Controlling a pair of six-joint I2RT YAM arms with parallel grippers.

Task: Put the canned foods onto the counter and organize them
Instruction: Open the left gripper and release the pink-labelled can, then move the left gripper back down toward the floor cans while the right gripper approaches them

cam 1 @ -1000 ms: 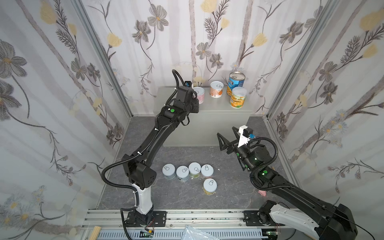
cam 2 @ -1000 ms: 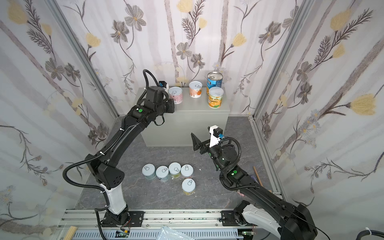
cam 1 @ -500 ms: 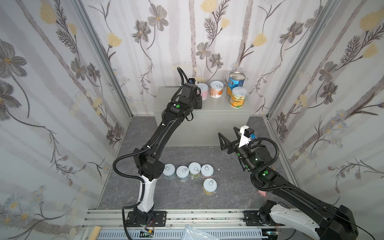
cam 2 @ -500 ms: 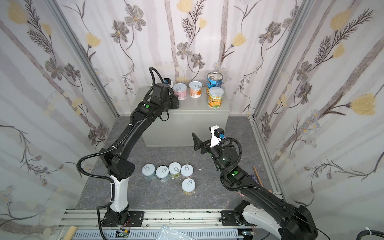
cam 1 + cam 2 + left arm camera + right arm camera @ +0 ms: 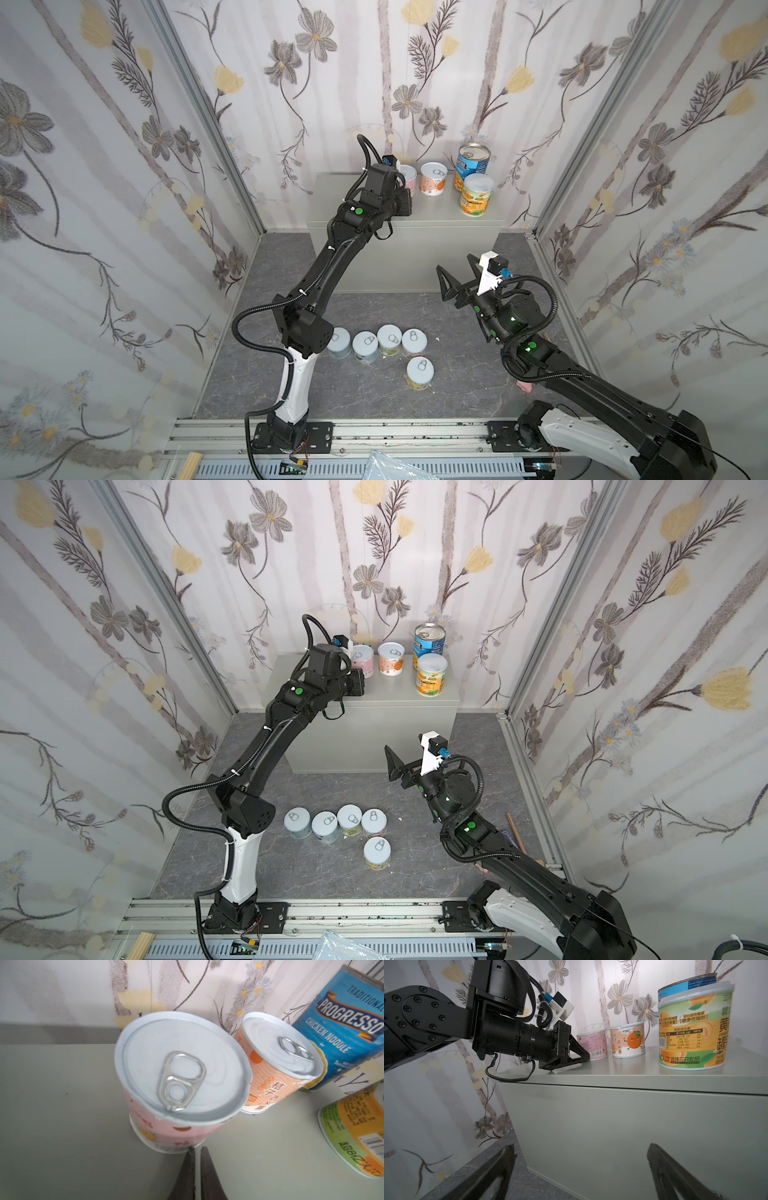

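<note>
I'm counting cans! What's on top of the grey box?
Four cans: pink can, orange can, blue can, yellow can. The shut left claw is by the pink can. Its arm hides some of the box top.

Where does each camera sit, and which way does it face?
Top views: high at the front, looking down and back at the light-grey metal box counter; left arm and right arm show.
Left wrist: above the counter top, facing the pink-labelled short can; shut left jaws show.
Right wrist: before the counter, facing its front wall; open right jaws and left arm show.
Shared: both wrist views show the orange-labelled short can.
</note>
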